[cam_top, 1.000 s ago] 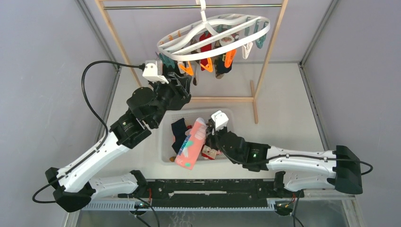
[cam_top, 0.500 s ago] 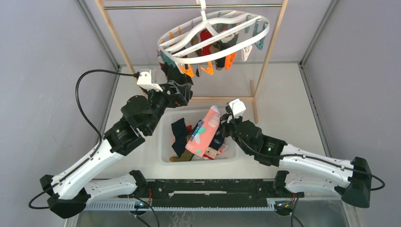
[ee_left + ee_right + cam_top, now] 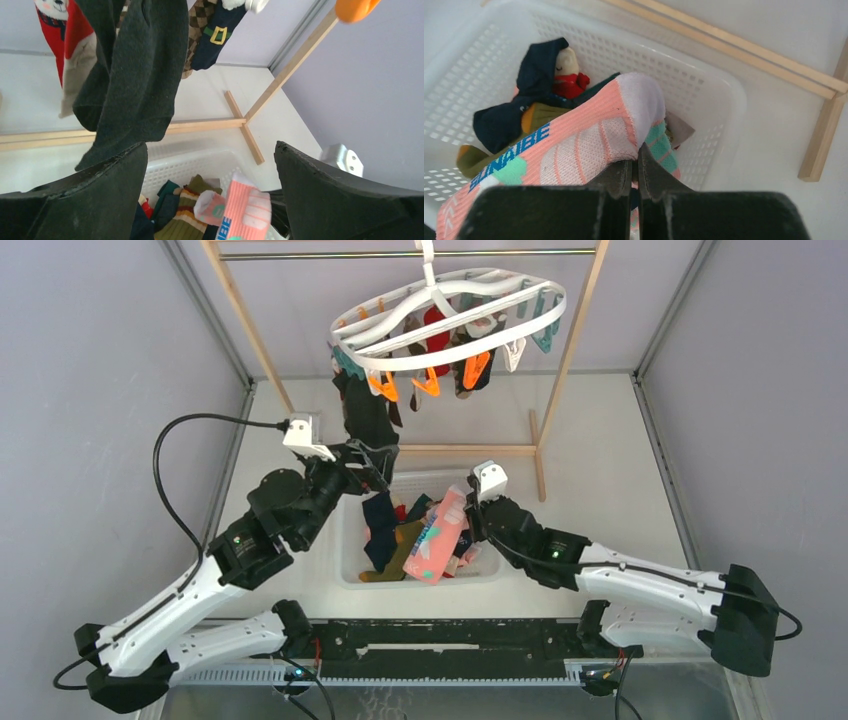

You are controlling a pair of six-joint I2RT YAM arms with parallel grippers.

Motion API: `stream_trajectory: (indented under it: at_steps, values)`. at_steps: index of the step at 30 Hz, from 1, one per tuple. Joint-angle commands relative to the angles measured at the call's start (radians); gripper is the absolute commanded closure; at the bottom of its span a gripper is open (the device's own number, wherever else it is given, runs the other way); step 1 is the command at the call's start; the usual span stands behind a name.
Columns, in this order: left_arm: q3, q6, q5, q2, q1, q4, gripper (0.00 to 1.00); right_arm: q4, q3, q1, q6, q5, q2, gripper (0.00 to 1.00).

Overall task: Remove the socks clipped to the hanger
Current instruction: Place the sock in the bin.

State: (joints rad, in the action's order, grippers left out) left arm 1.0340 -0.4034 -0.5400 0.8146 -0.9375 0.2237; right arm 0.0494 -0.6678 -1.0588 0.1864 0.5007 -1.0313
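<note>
Sock (image 3: 589, 142) of pink mesh knit drapes above perforated plastic basket (image 3: 704, 80).

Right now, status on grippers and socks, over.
Left gripper open under dark sock, clipped to hanger. Right gripper shut on pink sock over basket. Nothing blocking.

Bright, even, diffuse light fills all three views, and the shadows are soft. From overhead the white perforated plastic basket (image 3: 349, 540) is sharp. A faint shadow lies on the pale matte table (image 3: 600, 440) just left of it, under the arm. In the left wrist view the dark charcoal knitted sock (image 3: 140, 80) above the basket shows crisp weave, while the left gripper's black fingers (image 3: 75, 205) flanking the basket are soft-edged. In the right wrist view the salmon pink sports sock (image 3: 589, 140) over the basket is sharp, and the right gripper's fingers (image 3: 655, 181) in front of it are blurred.
</note>
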Motion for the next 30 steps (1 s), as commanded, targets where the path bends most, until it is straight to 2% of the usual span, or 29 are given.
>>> stream_trajectory:
  at_steps: [1, 9, 15, 19, 24, 26, 30]
  values:
    - [-0.048, -0.034, -0.01, -0.036, -0.028, -0.008, 0.0, -0.01, -0.001, 0.027, 0.062, -0.037, -0.06, 0.93]
    - [-0.163, -0.077, -0.043, -0.103, -0.064, 0.014, 0.0, -0.085, -0.025, 0.092, 0.089, -0.116, -0.22, 0.93]
    - [-0.308, -0.14, -0.087, -0.27, -0.067, 0.082, 0.0, -0.097, -0.049, 0.095, 0.085, -0.146, -0.293, 0.93]
    - [-0.346, -0.18, -0.102, -0.352, -0.067, 0.158, 0.0, -0.103, -0.049, 0.094, 0.095, -0.171, -0.317, 0.93]
    - [-0.388, -0.206, -0.11, -0.385, -0.068, 0.19, 0.0, -0.084, -0.049, 0.091, 0.106, -0.189, -0.317, 0.85]
    - [-0.402, -0.214, -0.112, -0.392, -0.067, 0.19, 0.0, -0.068, -0.049, 0.087, 0.105, -0.198, -0.298, 0.79]
    - [-0.412, -0.221, -0.112, -0.394, -0.067, 0.186, 0.0, -0.012, -0.048, 0.082, 0.096, -0.216, -0.23, 0.75]
